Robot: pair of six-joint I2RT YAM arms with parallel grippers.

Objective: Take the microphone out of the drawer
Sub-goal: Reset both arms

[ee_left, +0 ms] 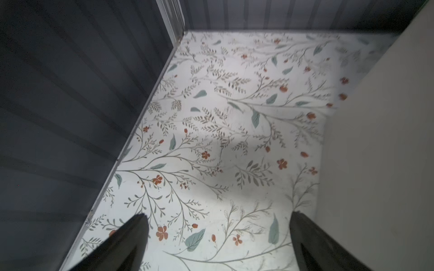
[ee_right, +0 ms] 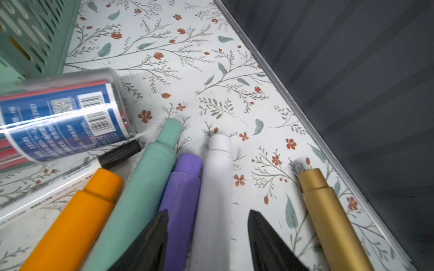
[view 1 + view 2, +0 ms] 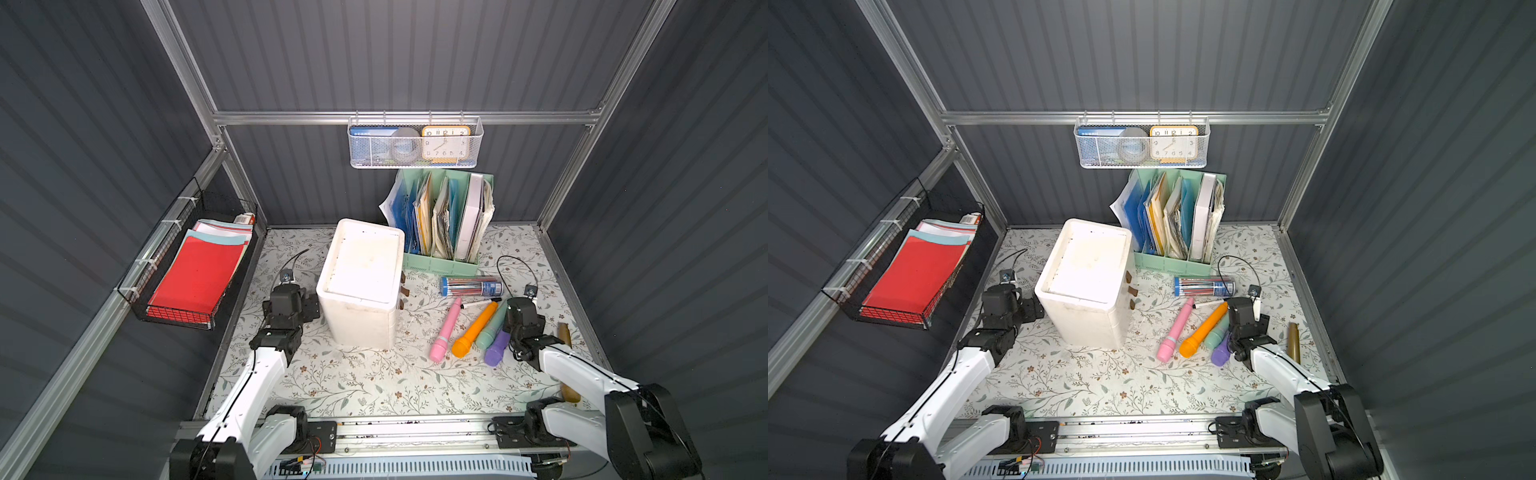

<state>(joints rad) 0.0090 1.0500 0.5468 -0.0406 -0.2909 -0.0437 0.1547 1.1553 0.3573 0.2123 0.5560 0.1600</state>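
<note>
Microphones (image 3: pixel 473 328) lie outside the drawer unit (image 3: pixel 360 274), on the surface (image 3: pixel 374 382) off its handle side; the white microphone (image 2: pixel 217 178) runs lengthwise between the right hand's (image 2: pixel 208 212) parted jaws, ungripped. Left hand (image 1: pixel 219 214) gapes empty at the unit's opposite side.

Left arm (image 3: pixel 266 370) and right arm (image 3: pixel 582 368): white shells, black joints, thin black cable (image 3: pixel 239 392) along each. Matte black fingers (image 1: pixel 126 244), tapering to points.
</note>
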